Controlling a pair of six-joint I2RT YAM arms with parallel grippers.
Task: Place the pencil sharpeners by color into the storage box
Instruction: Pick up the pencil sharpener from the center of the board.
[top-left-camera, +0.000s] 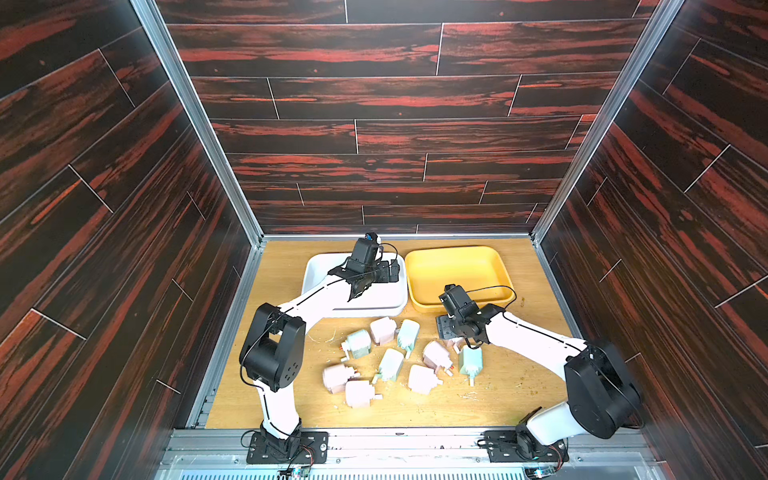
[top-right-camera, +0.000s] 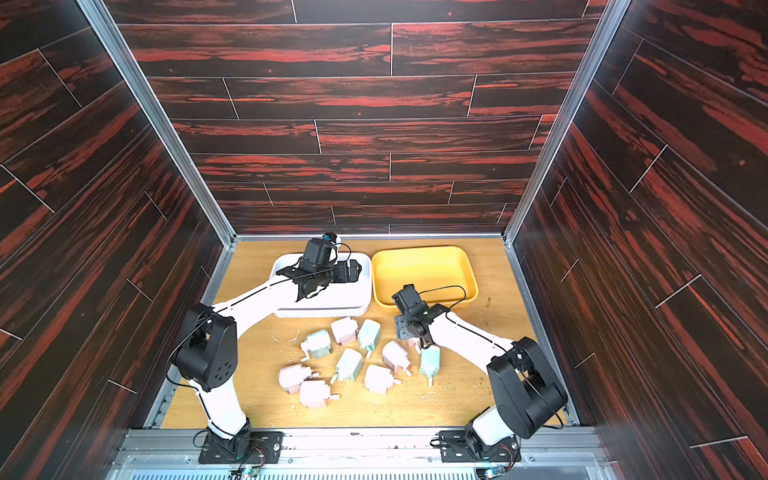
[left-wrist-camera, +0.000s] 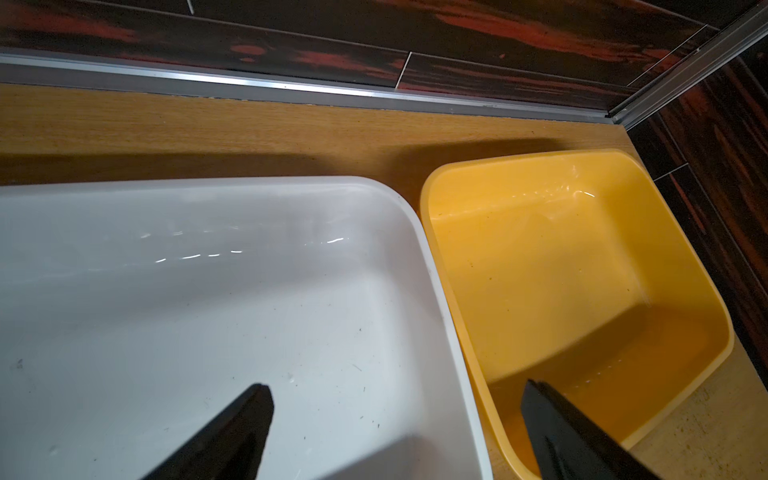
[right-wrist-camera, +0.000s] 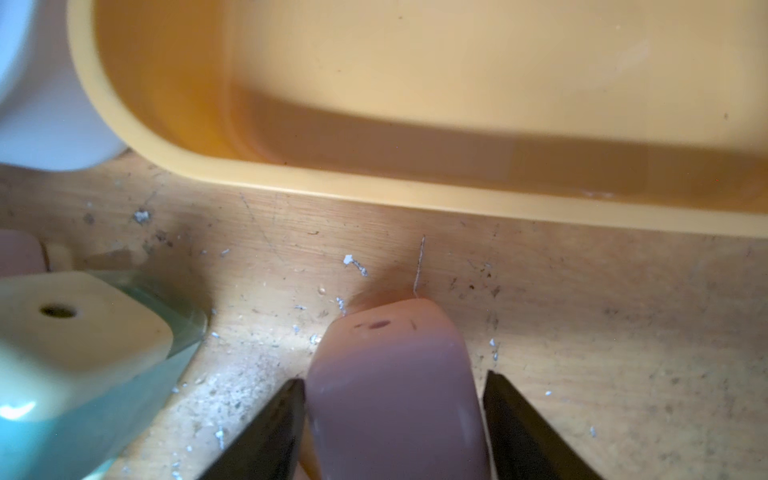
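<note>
Several pale pink and mint green pencil sharpeners lie loose on the wooden table in front of two empty storage boxes, a white one and a yellow one. My right gripper is low on the table just in front of the yellow box and straddles a pink sharpener. One finger touches it and a thin gap shows at the other. That sharpener is mostly hidden under the gripper in both top views. My left gripper hovers wide open and empty over the white box's right rim.
A green sharpener lies close beside the straddled pink one. More lie in front: a pink one, a green one, a green one. White shavings dot the wood. Dark walls with metal rails enclose the table.
</note>
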